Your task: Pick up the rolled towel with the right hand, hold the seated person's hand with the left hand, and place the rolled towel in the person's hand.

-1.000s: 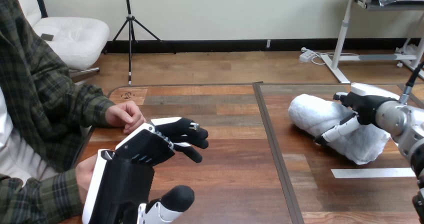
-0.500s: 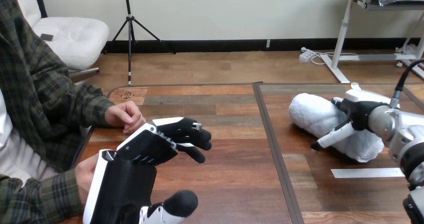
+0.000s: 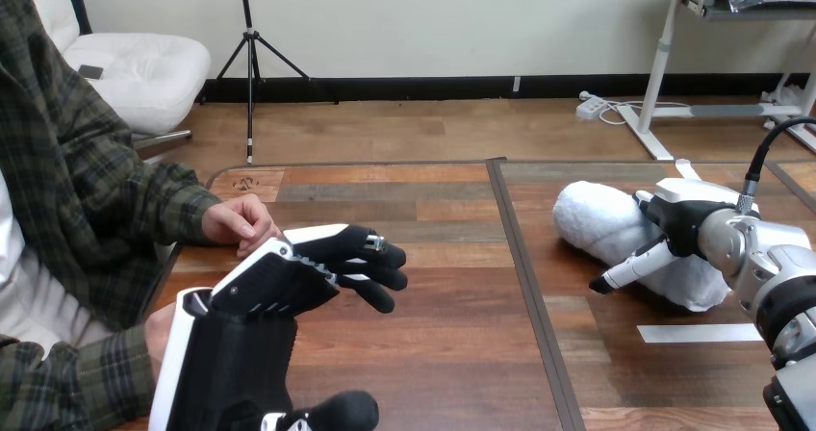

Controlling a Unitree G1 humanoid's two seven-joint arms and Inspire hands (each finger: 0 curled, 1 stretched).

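At right, white fluffy rolled towel, right hand upon it, grip unclear, left hand relaxed, empty

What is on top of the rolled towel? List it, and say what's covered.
The right hand lies across the top of the rolled towel, toward its right end; the left end is bare. The hand covers the towel beneath it, so contact there cannot be seen.

Wooden worktop, plank pattern in mixed browns, dark rim, rounded far-left corner. A dark seam runs front to back and splits it into a left and a right section. A white tape strip lies flat on the right section, near the front. A small dark mark sits by the far-left corner.
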